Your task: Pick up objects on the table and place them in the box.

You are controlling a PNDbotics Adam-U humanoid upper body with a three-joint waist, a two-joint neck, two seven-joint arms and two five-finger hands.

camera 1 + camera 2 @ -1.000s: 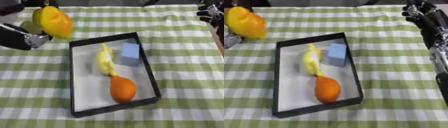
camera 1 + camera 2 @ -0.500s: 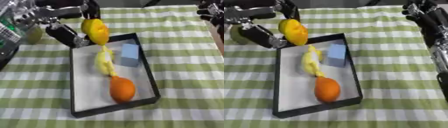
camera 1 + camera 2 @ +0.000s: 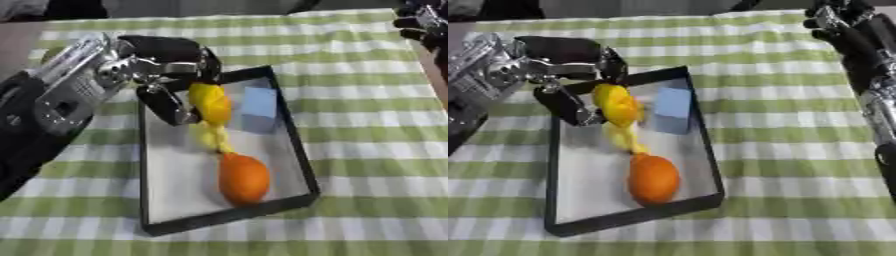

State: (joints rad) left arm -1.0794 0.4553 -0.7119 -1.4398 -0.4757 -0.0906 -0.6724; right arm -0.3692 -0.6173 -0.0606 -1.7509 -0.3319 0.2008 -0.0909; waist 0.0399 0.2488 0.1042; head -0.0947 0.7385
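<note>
Left robot hand (image 3: 166, 75) grips a yellow fruit (image 3: 211, 102) between fingers and thumb, over the black box (image 3: 297, 150).

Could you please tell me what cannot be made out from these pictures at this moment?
- Yellow object: blurred in both views; its kind is unclear.
- Pale yellow thing in the box: partly covered by the left hand.
- Right hand: cut by the top right edge; fingers unreadable.

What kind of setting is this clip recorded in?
Probably a tabletop test or demo setup, not a real kitchen: a table under a green-and-white checked cloth, a black box holding an orange and a blue block, and the left hand gripping a yellow fruit.
</note>
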